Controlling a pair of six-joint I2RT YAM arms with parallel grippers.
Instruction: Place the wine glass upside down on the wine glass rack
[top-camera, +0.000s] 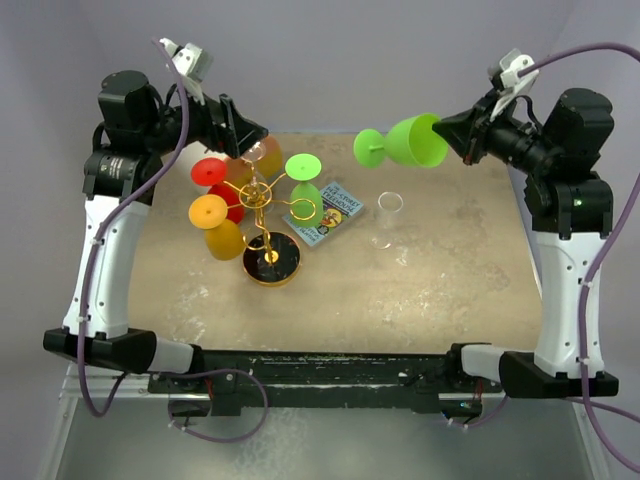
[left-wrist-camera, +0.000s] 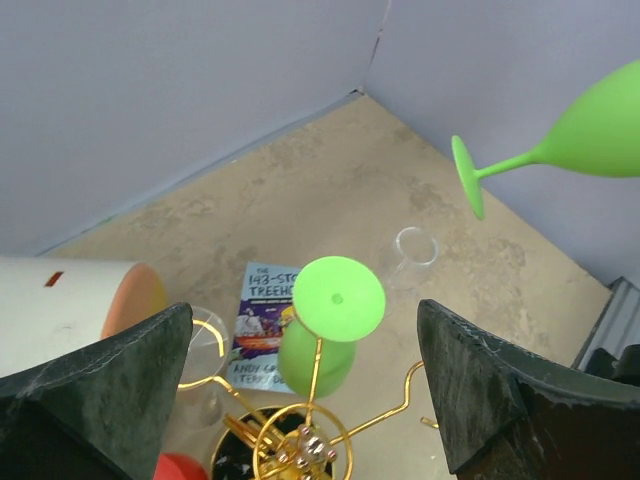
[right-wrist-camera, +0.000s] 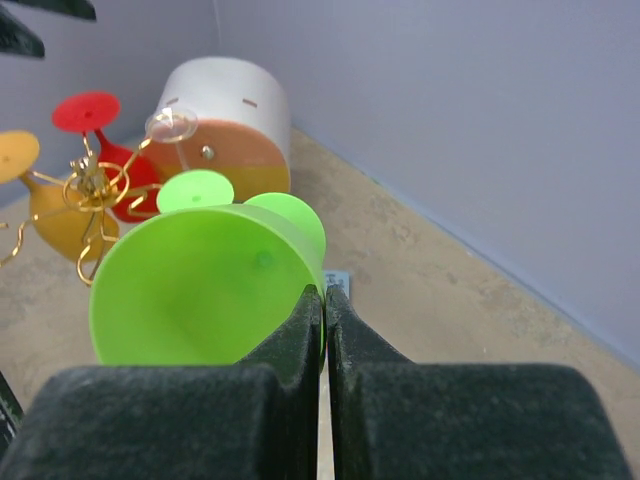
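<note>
My right gripper (right-wrist-camera: 324, 292) is shut on the rim of a lime-green wine glass (right-wrist-camera: 200, 290). The glass (top-camera: 415, 142) hangs on its side in the air at the back right, and its foot (top-camera: 369, 147) points left. The gold wire wine glass rack (top-camera: 262, 200) stands left of centre on a round black base (top-camera: 271, 260). Upside down on its arms hang a red glass (top-camera: 210, 172), an orange glass (top-camera: 212, 215) and a green glass (top-camera: 303, 168). My left gripper (top-camera: 250, 135) is open just above the rack (left-wrist-camera: 300, 440), with nothing between its fingers (left-wrist-camera: 470, 390).
A big white cylinder (right-wrist-camera: 225, 110) with an orange end lies behind the rack at the back left. A blue book (top-camera: 325, 212) lies flat right of the rack. A clear tumbler (top-camera: 390, 205) stands beside the book. A clear glass (top-camera: 262, 152) hangs at the rack's far side.
</note>
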